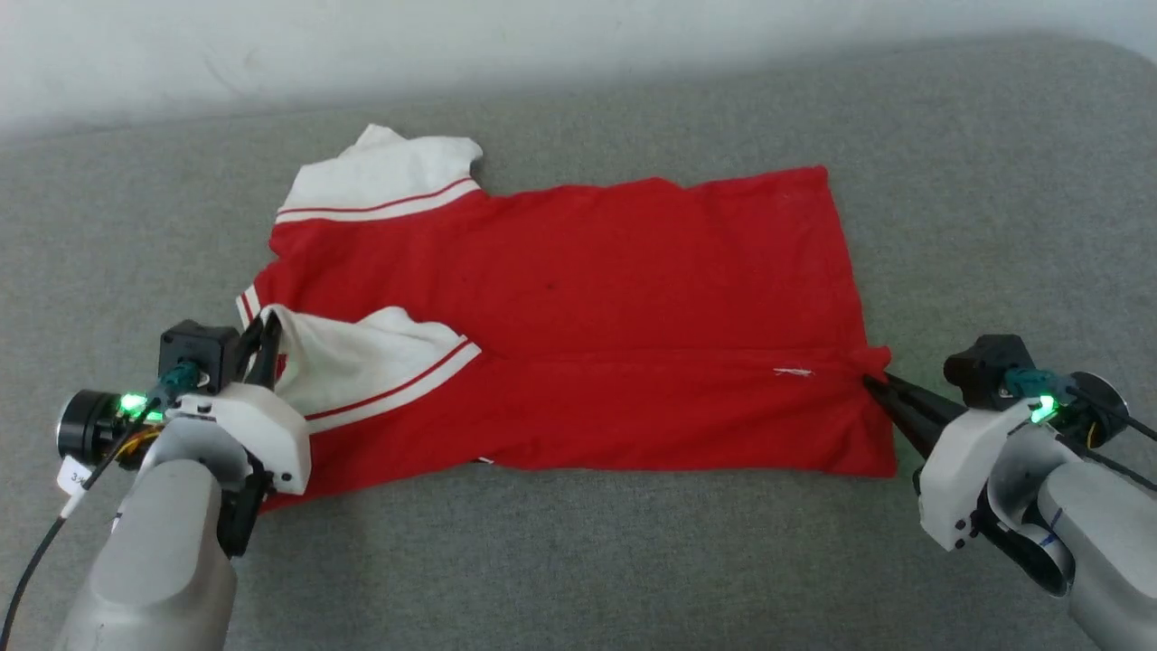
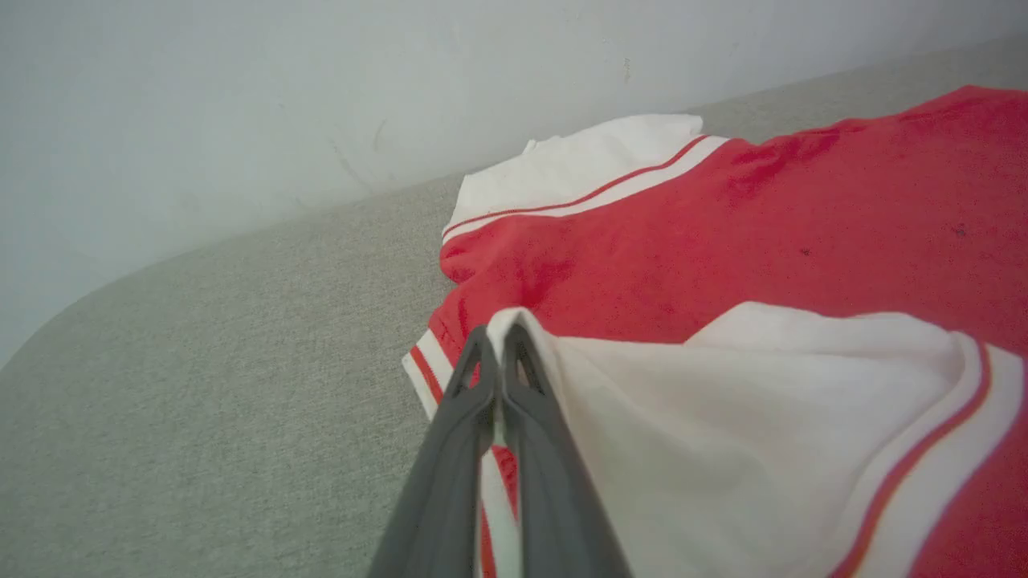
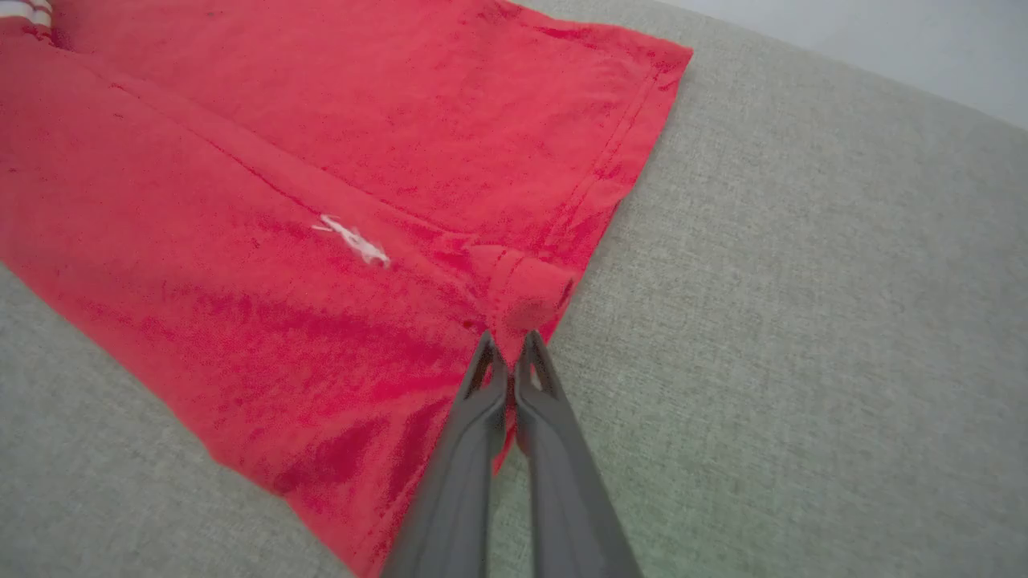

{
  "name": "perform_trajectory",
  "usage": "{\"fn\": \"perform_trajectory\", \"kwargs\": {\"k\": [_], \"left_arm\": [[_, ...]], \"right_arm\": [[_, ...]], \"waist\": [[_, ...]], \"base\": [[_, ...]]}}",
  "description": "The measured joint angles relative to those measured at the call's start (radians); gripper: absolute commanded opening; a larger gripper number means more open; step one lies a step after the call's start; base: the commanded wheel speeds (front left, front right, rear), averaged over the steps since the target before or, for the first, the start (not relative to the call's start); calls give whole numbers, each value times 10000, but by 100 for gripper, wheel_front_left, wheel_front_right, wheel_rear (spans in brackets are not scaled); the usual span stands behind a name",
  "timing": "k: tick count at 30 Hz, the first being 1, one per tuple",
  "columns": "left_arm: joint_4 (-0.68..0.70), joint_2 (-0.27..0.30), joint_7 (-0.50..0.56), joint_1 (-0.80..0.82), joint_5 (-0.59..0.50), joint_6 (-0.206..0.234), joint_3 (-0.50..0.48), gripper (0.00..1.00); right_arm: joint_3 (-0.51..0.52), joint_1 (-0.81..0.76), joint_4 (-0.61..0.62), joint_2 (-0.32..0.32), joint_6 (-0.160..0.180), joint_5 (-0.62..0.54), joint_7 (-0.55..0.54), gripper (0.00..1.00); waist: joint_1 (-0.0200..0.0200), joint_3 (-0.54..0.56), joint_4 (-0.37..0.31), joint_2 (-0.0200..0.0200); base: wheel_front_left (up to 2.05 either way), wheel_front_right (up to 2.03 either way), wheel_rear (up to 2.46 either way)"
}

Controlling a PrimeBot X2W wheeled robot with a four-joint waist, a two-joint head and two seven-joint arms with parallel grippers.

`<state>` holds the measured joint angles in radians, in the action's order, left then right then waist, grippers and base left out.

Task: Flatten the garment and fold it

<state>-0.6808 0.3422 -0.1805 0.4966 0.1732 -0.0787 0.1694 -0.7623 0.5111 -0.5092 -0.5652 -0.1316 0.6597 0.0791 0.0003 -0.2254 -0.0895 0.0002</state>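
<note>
You have bare grey fabric surface (image 1: pixel 578 561) open outward of the left gripper (image 1: pixel 265 344) and outward of the right gripper (image 1: pixel 873 383), and along the near side of both. Between them the garment (image 1: pixel 587 298) lies low across the surface, its folded-over white sleeve (image 1: pixel 362 362) bunched just beside the left gripper. Ahead of both, past the garment, the wall (image 1: pixel 542 54) closes the far side.

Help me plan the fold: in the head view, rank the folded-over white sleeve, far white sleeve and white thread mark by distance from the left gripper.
1. Folded-over white fabric sleeve, in the left gripper's shut jaws, near left.
2. Far white fabric sleeve, back left.
3. Small white thread mark, toward the red jersey T-shirt's right hem.
</note>
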Motion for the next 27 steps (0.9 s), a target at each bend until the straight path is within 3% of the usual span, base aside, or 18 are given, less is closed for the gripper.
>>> {"fn": "perform_trajectory", "kwargs": {"k": [8,9,10,11,12,17,21,27], "left_arm": [[-2044,2,56,661,167,-351,385,0],[-2199,-8,54,710,230,-364,443,0],[-2345,-31,50,775,286,-368,506,0],[-2479,-52,27,821,337,-405,550,29],[-2592,-67,-10,838,424,-431,569,100],[-2849,33,-155,845,554,-443,884,100],[-2556,470,-17,1122,817,-451,1404,100],[-1252,1490,1985,1579,2288,-453,2989,100]], "right_arm": [[-514,396,-372,94,0,226,-347,0],[-554,398,-399,96,0,284,-362,7],[-573,398,-422,98,0,311,-357,34],[-562,401,-451,107,0,343,-343,64],[-560,402,-470,107,0,374,-343,100],[-345,408,-253,-56,0,368,-42,100],[-79,347,205,-337,0,360,6,100],[291,-128,828,-663,0,349,-460,100]], "waist": [[-3,-305,-120,0],[-3,-260,-121,0],[-3,-206,-119,0],[-3,-142,-115,0],[-3,-71,-111,0],[-3,370,-33,0],[-3,762,63,0],[-4,1246,203,0]], "base": [[0,0,0],[0,0,0],[0,0,0],[0,0,0],[0,0,0],[0,0,0],[0,0,0],[0,0,0]]}}
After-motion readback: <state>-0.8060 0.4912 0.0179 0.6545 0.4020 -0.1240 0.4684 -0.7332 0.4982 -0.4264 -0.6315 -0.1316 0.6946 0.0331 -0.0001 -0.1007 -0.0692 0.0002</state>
